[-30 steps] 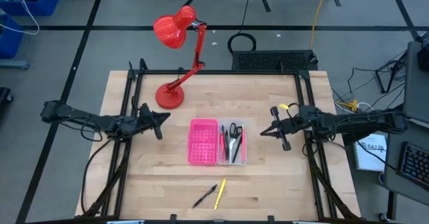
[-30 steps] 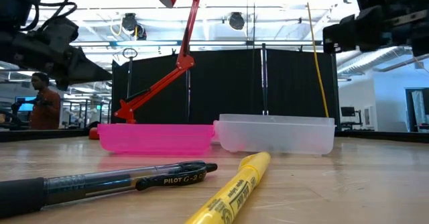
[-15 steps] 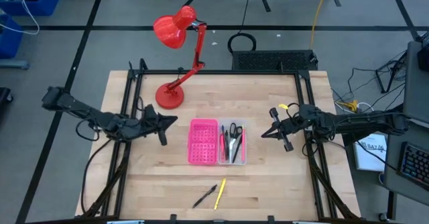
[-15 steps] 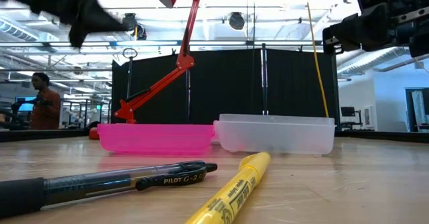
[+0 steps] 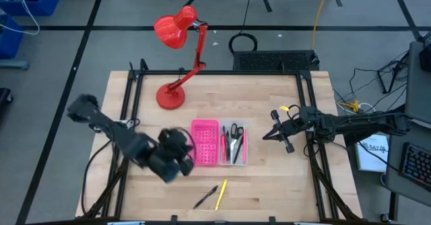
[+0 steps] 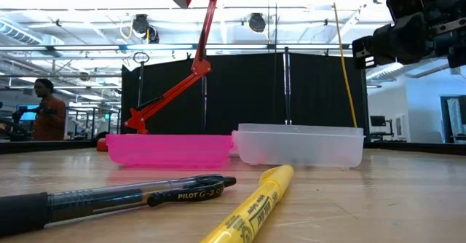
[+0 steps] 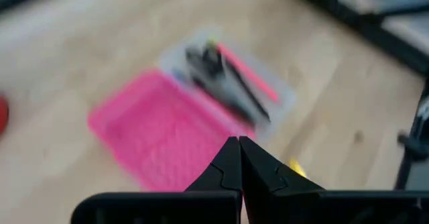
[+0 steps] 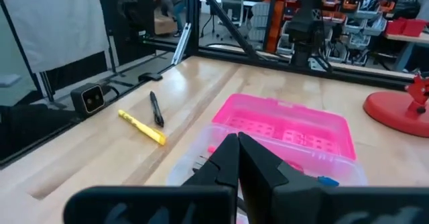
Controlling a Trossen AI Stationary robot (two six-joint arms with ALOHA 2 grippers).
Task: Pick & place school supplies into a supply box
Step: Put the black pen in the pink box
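The supply box lies open at mid-table: a pink perforated half (image 5: pixel 205 143) joined to a clear tray (image 5: pixel 234 144). Scissors (image 5: pixel 234 132) and several pens lie in the tray; the left wrist view shows a pink pen (image 7: pixel 245 80) among them. A black pen (image 5: pixel 205 197) and a yellow highlighter (image 5: pixel 220 193) lie side by side on the wood near the front edge. My left gripper (image 5: pixel 183 149) hovers shut above the table just left of the pink half, tipped downward, holding nothing. My right gripper (image 5: pixel 264 135) waits shut and level, right of the tray.
A red desk lamp stands with its base (image 5: pixel 170 95) at the far left of the table, its head (image 5: pixel 174 29) reaching beyond the far edge. Black frame rails (image 5: pixel 128 110) run along both side edges. A person (image 6: pixel 45 112) is in the room behind.
My left gripper has swung from the table's left edge toward the supply box and the near edge. It has risen out of the low view and tipped from level to pointing down at the box. The right gripper has kept still.
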